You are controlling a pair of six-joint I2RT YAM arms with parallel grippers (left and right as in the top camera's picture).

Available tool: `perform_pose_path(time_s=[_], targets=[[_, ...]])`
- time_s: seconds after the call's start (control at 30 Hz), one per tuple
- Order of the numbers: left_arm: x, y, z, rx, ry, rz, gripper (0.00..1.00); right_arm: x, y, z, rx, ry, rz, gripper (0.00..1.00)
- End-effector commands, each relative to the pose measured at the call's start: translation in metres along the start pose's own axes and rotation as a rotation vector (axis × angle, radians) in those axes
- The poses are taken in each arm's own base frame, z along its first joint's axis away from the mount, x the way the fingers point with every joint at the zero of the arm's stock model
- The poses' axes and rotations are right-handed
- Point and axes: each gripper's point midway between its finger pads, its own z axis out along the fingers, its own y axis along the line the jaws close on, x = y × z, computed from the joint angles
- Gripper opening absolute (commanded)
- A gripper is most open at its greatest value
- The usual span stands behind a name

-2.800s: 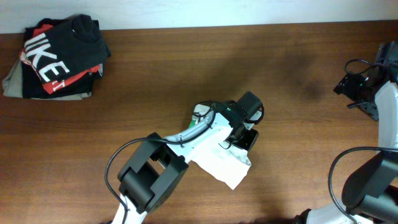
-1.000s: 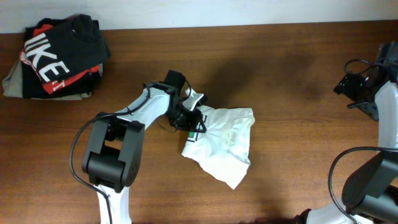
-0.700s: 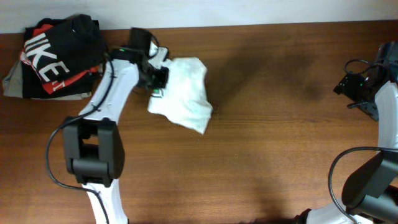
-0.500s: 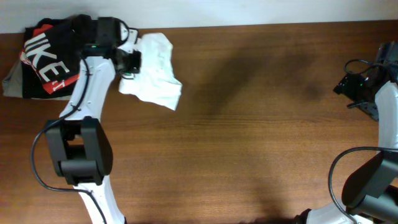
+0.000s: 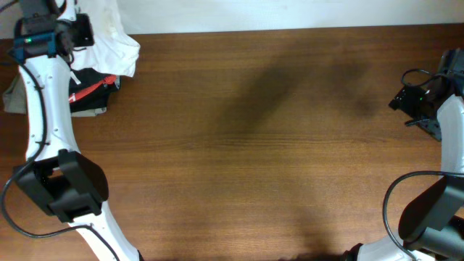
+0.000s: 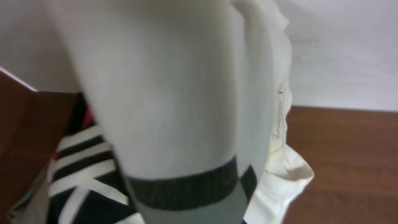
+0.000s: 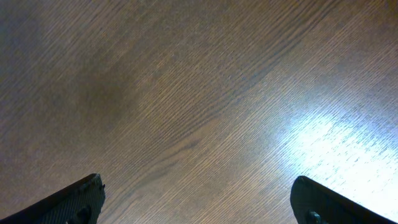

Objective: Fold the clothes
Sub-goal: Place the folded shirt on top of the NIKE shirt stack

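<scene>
One white T-shirt [image 5: 116,40] hangs bunched at the far left corner of the table [image 5: 275,145], partly over its back edge and partly draped on the black shirt [image 5: 90,90] stacked there. A line of small print runs along a seam of the white fabric in the left wrist view, too fine to read. The black shirt shows broad white strokes and a strip of red, but no whole letter can be made out. A grey-olive garment [image 5: 10,96] pokes out from under that stack at the left edge.

The left gripper [image 5: 85,30] is pressed together on the white T-shirt, its arm stretched long from the near edge up to that corner. The right gripper [image 7: 202,202] is spread wide, its fingertips [image 7: 81,196] well apart over bare wood, with its arm drawn in at the right edge of the table.
</scene>
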Motion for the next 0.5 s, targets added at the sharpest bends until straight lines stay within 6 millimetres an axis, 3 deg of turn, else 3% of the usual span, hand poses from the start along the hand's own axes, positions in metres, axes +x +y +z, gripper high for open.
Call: perform_pose_path(time_s=[0.0,0.13,0.2,0.23,0.33,0.43,0.47], targets=[[-0.015,0.033,-0.004,-0.053,-0.064,-0.040,0.01,-0.002,-0.004,0.001,0.020,-0.006,0.011,0.99],[0.014,0.055,0.034,-0.124,-0.001,-0.110,0.01,-0.002,-0.004,0.001,0.020,-0.006,0.011,0.99],[0.049,0.098,0.063,-0.320,0.059,-0.192,0.01,-0.002,-0.004,0.001,0.020,-0.006,0.011,0.99],[0.057,0.106,0.069,-0.345,0.072,-0.197,0.01,-0.002,-0.004,0.001,0.020,-0.006,0.011,0.99],[0.073,0.153,0.066,-0.509,0.079,-0.252,0.01,-0.002,-0.004,0.001,0.020,-0.006,0.011,0.99],[0.082,0.170,0.062,-0.531,0.100,-0.269,0.02,-0.002,-0.004,0.001,0.020,-0.006,0.011,0.99],[0.084,0.170,0.062,-0.530,0.107,-0.268,0.13,-0.002,-0.004,0.001,0.020,-0.006,0.011,0.99]])
